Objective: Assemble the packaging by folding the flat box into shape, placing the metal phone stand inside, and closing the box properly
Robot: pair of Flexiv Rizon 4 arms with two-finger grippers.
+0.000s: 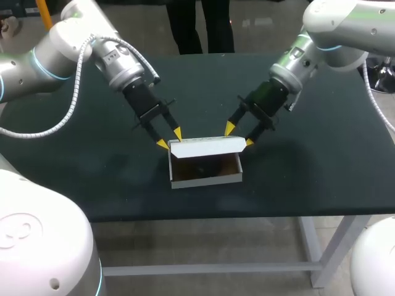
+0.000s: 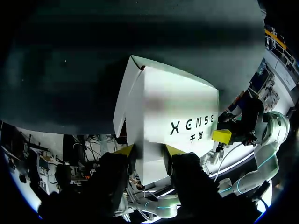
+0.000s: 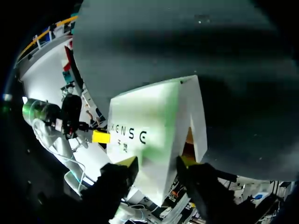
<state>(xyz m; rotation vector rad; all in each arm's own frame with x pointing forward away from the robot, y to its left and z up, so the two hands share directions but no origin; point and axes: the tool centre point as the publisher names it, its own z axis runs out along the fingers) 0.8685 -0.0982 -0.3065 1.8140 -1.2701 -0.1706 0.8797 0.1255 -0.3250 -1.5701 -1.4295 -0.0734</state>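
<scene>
Though its flat lid [image 1: 207, 146] tilts, the white cardboard box [image 1: 207, 179] stands rectangular.

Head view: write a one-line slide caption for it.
Left gripper and right gripper at the rear corners of the white box, its lid half raised, on the dark table.

We find dark print on the lid of the white box [image 2: 177, 107]: one line of wide-spaced capital letters, with two smaller characters just beneath. Both wrist views show it; in the head view we can read nothing.
</scene>
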